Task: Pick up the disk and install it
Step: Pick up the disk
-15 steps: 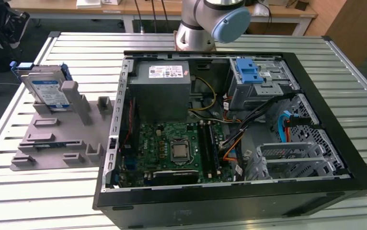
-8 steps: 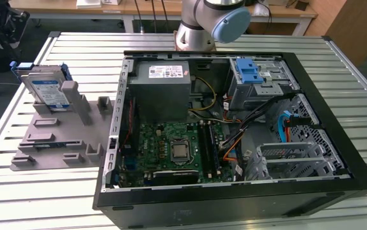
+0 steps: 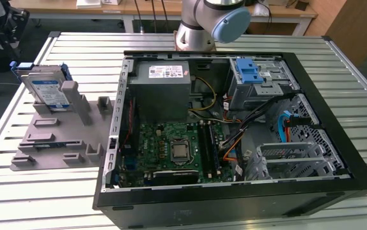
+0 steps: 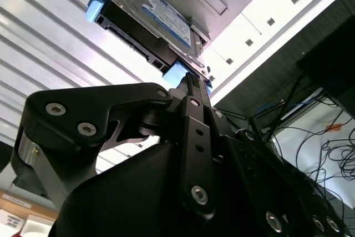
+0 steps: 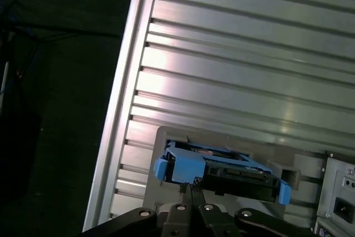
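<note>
Closed and empty, the gripper (image 5: 189, 188) faces the disk (image 5: 233, 175) upright in the grey stand (image 3: 55, 143) by the tabletop (image 3: 43, 201) edge, where squaring to its narrow sides likely matters.

The disk (image 3: 46, 91) stands in the fixture (image 3: 49, 139) beside the case (image 3: 235, 203).

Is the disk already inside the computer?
No, the disk stands in the grey holder beside the open computer case, at the exterior view's left.
</note>
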Controlling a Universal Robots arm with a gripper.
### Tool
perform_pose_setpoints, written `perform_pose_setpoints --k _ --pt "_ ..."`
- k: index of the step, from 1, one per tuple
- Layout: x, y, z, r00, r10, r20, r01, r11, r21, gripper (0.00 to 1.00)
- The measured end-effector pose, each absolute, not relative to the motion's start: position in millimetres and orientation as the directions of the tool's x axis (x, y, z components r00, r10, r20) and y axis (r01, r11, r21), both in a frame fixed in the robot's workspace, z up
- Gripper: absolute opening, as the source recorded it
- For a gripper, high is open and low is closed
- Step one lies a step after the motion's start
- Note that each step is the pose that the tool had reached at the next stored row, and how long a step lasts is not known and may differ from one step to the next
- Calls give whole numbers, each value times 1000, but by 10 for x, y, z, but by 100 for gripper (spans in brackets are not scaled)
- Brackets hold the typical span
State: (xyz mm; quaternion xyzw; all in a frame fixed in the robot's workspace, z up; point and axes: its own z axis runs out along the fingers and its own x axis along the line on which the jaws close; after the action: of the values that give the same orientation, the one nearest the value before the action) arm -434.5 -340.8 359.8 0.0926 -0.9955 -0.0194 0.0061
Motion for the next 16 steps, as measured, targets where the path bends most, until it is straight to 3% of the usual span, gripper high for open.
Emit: perform_pose_setpoints --k 16 --pt "-4349 -3408 3596 -960 -279 9 -279 960 40 11"
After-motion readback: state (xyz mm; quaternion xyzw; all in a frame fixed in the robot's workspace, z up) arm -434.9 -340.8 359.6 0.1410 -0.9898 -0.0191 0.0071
